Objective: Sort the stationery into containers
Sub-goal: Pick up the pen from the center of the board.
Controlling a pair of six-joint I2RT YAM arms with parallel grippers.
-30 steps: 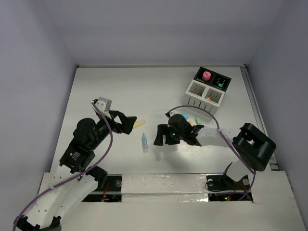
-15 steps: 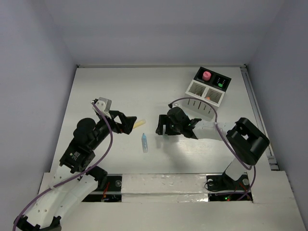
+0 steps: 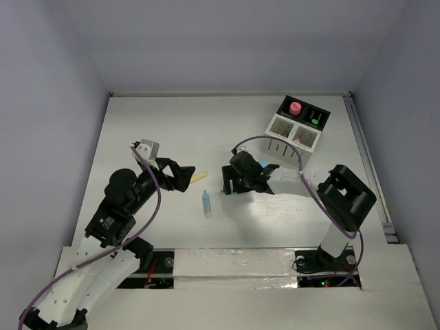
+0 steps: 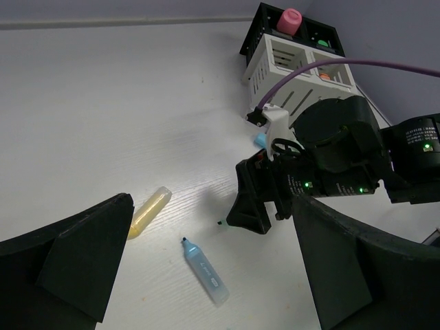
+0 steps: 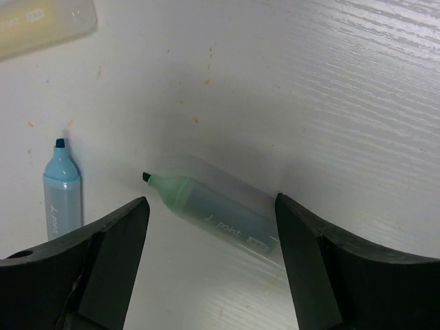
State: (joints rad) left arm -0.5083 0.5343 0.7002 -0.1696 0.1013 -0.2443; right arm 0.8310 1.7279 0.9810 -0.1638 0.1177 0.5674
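1. Already sorted, far as I can see: the joined containers, a white slatted box [image 3: 291,133] with a black box [image 3: 307,110] behind it, sit well beyond the right gripper [image 3: 233,185]. They hold a pink-capped bottle [image 3: 295,108], a green-capped item [image 3: 315,121] and an orange bit [image 4: 324,77] behind the slats.
2. The translucent green pen [image 5: 213,212] lies flat on the table, right between the right gripper's jaws. Those jaws stand apart on either side of it, and it doesn't look clamped to me.
3. The pale blue pen [image 5: 62,189] lies loose just outside one of those jaws. A small light-blue piece [image 4: 260,139] peeks out behind that gripper, on the side toward the boxes.
4. The pale yellow pen [image 4: 147,214] lies just ahead of the left gripper [image 3: 182,177], nearer one finger than the other. Those jaws are spread wide with nothing in them.
5. So I'd call it partway: a few things boxed, at least four things left out on the table.
6. The surface is a white tabletop [image 3: 151,117] with faint wood grain and a few tiny orange specks around the right jaws.
7. The room is just plain pale lilac-grey walls closing in on three sides. A purple cable [image 4: 357,63] loops off each arm.
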